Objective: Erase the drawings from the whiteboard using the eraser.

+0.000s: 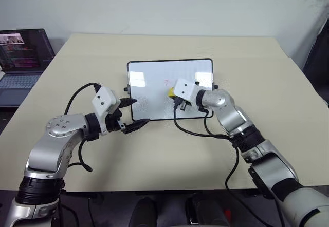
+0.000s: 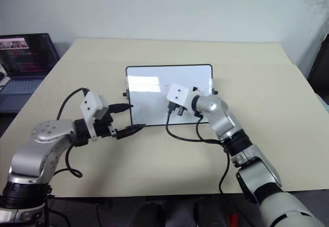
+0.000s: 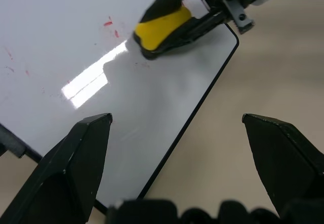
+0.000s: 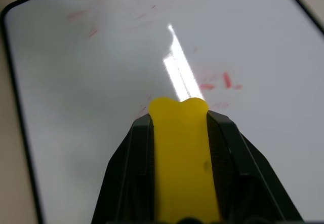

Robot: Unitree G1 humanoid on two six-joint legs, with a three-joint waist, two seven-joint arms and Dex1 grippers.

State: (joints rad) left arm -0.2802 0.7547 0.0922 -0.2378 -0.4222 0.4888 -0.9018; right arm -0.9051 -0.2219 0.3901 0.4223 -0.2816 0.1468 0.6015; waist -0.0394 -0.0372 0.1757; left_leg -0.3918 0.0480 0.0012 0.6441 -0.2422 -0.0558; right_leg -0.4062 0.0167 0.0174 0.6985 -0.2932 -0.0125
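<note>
Spread wide, the left gripper (image 1: 134,114) hovers at the near left corner of the small glossy white whiteboard with its thin black frame (image 1: 154,65), holding nothing. Faint red marker drawings (image 4: 218,83) remain smeared across the board's middle. Further right, the right gripper (image 3: 164,36) pinches the small bright yellow eraser block (image 4: 183,158), pressed on the board beside those red traces.
</note>
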